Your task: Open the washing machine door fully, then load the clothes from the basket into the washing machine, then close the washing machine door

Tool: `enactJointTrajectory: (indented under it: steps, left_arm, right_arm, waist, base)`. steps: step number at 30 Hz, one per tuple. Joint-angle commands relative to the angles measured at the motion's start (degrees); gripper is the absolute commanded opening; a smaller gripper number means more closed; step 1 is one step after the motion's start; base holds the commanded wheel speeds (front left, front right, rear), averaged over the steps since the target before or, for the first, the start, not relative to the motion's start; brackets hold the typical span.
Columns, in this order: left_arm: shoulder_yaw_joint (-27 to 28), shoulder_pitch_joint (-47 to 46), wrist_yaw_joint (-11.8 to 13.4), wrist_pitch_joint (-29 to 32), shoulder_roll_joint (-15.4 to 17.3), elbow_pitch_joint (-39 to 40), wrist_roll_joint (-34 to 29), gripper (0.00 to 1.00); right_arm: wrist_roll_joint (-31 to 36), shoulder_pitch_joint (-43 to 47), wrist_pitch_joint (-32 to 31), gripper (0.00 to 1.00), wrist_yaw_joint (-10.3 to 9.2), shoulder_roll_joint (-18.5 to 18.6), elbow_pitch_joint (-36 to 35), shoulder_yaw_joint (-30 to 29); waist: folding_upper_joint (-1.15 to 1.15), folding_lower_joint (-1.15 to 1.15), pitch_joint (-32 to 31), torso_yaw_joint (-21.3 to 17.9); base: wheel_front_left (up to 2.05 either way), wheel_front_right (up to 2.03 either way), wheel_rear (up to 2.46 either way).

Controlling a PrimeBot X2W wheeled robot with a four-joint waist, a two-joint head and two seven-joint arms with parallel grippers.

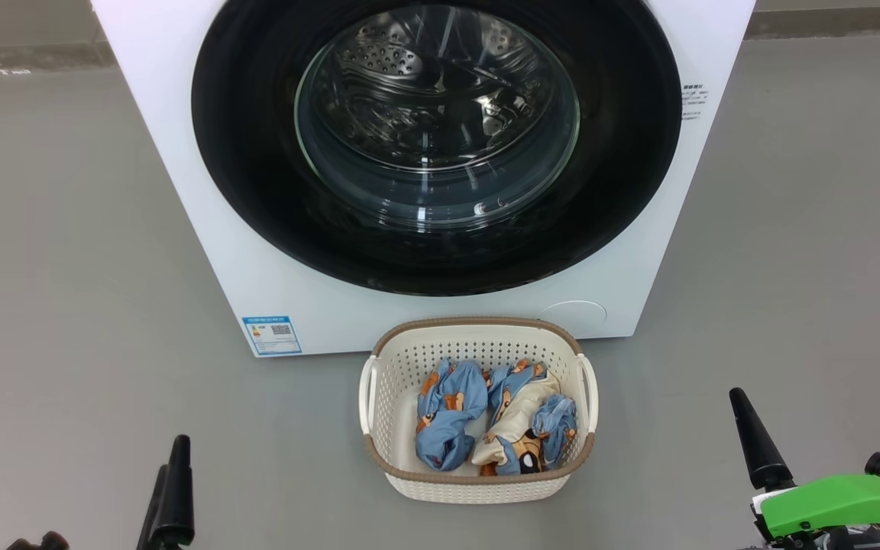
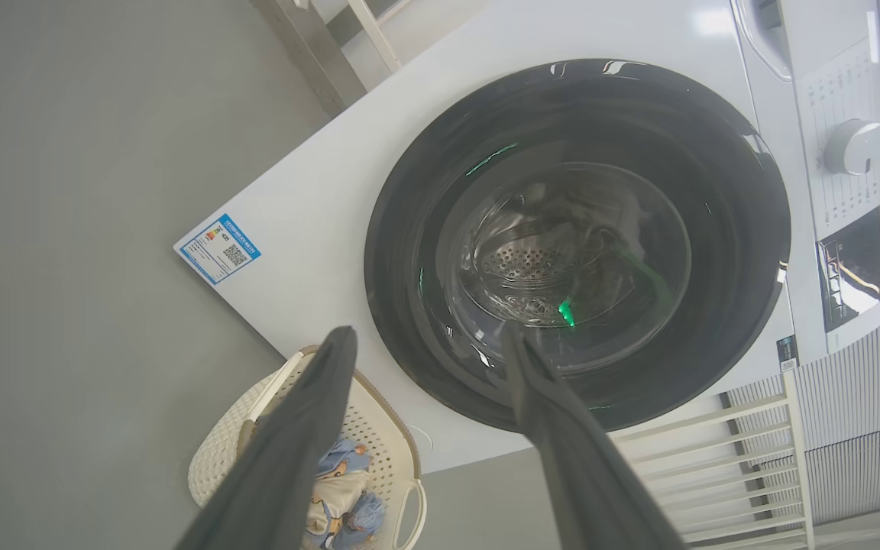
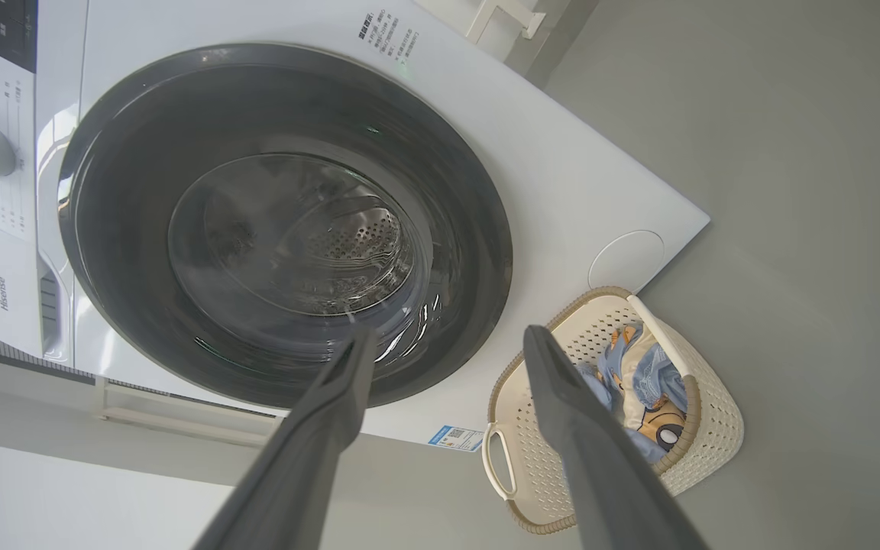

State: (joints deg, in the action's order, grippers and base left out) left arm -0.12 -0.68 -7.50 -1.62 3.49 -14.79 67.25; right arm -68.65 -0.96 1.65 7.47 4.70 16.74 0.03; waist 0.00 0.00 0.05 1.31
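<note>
Washing machine door (image 1: 257, 191) is shut, left gripper (image 2: 428, 336) and right gripper (image 3: 449, 336) both spread wide and empty; its glossy rim could slip from their grasp.

We see the washing machine door (image 1: 436, 130) glossy black with clear glass, the basket (image 1: 478, 489) of perforated plastic, the clothes (image 1: 455, 412) of soft cloth.

The washing machine (image 1: 333, 309) is white; the washing machine door (image 1: 437, 137) has a glossy black rim around clear glass. A blue label sticker (image 1: 272, 334) marks the machine's lower front. Before the machine, the basket (image 1: 478, 489) is perforated cream with a brown woven-look rim and white handles. The clothes (image 1: 486, 416) are light blue and cream, printed with orange-brown bears.
</note>
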Motion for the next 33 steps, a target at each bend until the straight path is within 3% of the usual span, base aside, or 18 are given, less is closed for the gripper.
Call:
enactJointTrajectory:
  steps: [1, 33]
  left_arm:
    - [0.5, -0.71, 0.0, -0.92, 1.1, 2.07, -2.21, 1.0]
    - [-2.05, -0.37, 0.0, -6.13, 2.75, 2.87, -23.0, 1.0]
  right_arm:
    - [2.08, -2.78, 0.89, 1.0, 0.02, 1.24, -1.71, 0.89]
    - [19.73, -2.85, 6.1, 1.0, 0.02, 3.31, -2.48, 4.21]
  waist:
    - [0.0, 0.0, -0.02, 0.07]
    - [0.0, 0.0, -0.11, 0.82]
  base:
    - [0.0, 0.0, 0.0]
    - [0.0, 0.0, 0.0]
